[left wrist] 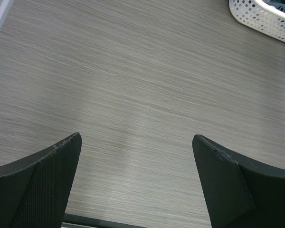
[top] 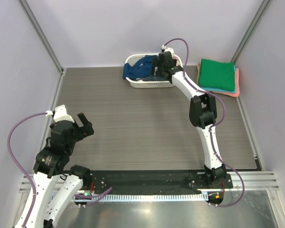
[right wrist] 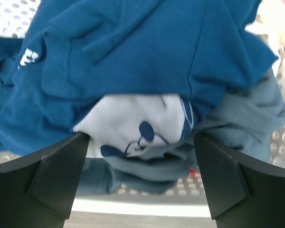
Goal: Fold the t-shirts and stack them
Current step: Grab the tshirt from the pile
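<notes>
While the left arm is bent at the near left side of the table [top: 133, 123], the left gripper [top: 87, 126] hangs above bare wood-grain surface with its jaws wide apart and nothing between them; in its wrist view the two dark fingers [left wrist: 47, 180] frame only the tabletop, and a corner of the white basket [left wrist: 259, 16] shows far off. The right arm reaches from the near right side to the back of the table, where the right gripper [top: 162, 64] is over the white basket [top: 149, 84]. Its jaws are also released, standing wide on both sides of the cloth below; whether the fingers [right wrist: 52, 180] touch the cloth I cannot tell from this close view. Inside the basket lies the dark blue t-shirt [right wrist: 133, 47], crumpled, with its white cartoon print [right wrist: 133, 128] turned toward the camera, and it spills over the left rim of the basket. Under it and to the right lies the slate grey-blue t-shirt [right wrist: 242, 118]. At the far right corner, apart from the basket, a folded green t-shirt [top: 217, 73] rests on top of a stack, with what seems a thin teal edge [top: 235, 78] and a coral t-shirt [top: 228, 93] under it.
</notes>
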